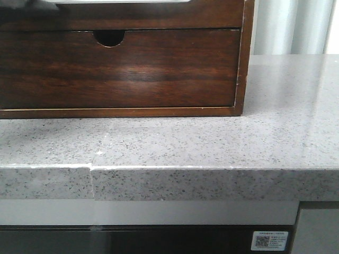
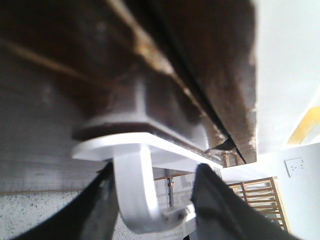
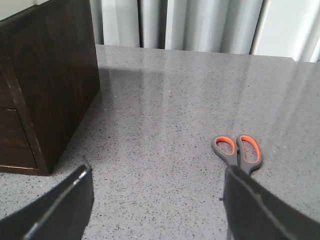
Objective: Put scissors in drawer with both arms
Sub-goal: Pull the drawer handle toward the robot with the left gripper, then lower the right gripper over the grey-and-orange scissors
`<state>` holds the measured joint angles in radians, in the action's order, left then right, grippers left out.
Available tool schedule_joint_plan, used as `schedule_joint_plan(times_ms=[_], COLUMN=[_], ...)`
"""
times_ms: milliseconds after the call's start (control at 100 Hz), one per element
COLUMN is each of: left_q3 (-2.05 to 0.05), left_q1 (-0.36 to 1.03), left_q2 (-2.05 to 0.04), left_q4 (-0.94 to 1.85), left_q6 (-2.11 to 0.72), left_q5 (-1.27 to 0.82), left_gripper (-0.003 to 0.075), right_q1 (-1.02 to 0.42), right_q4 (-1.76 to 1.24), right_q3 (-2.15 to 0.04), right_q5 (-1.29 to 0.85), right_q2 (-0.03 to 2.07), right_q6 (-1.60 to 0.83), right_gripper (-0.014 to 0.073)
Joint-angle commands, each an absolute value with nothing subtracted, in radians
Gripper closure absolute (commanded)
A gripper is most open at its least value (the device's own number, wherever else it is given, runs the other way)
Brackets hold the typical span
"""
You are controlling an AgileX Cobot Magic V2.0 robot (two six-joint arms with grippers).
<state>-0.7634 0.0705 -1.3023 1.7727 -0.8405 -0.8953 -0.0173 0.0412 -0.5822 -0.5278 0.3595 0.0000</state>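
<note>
The drawer (image 1: 132,17) is the upper dark brown front of the wooden cabinet, with a white area along its top edge. In the left wrist view its dark wood (image 2: 125,60) fills the top, and a white hook-shaped handle (image 2: 132,190) hangs from it. My left gripper (image 2: 152,170) straddles this handle, its fingers (image 2: 102,200) pressed against it. The scissors (image 3: 237,150), grey with orange-lined loops, lie flat on the counter in the right wrist view. My right gripper (image 3: 157,170) is open and empty above the counter; one of its fingers hides the blades. Only a blurred edge of my left gripper shows in the front view.
Below the drawer is a second drawer front with a half-round finger notch (image 1: 109,37). The cabinet (image 3: 55,75) stands on a speckled grey stone counter (image 1: 212,143) whose front edge (image 1: 212,182) is near. Grey curtains (image 3: 200,22) hang behind the counter.
</note>
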Motion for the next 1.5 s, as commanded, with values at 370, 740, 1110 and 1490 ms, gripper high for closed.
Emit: schedule_joint_plan(times_ms=[370,740,1110,1490], left_q3=[-0.795,-0.634,-0.374,-0.35], left_q1=[0.045,0.043,0.043,0.043], left_q2=[-1.268,-1.031,-0.682,-0.637], left_q4=[1.798,1.698,1.688,1.688], left_q6=[-0.87,-0.871,-0.873,-0.837], left_q5=[-1.091,-1.087,-1.035,-1.023], left_gripper=[0.0679,0.0734,0.0734,0.0544], right_q1=[-0.012,-0.012,-0.012,-0.012], right_q4=[0.048,0.048,0.048,0.048], right_q3=[-0.614,-0.614,-0.614,-0.614], right_q5=[-0.451,-0.451,-0.451,-0.451], right_q2=[0.375,0.375,0.375,0.375], right_q6=[0.0,0.0,0.0,0.0], right_gripper=[0.0106,0.0106,0.0106,0.0106])
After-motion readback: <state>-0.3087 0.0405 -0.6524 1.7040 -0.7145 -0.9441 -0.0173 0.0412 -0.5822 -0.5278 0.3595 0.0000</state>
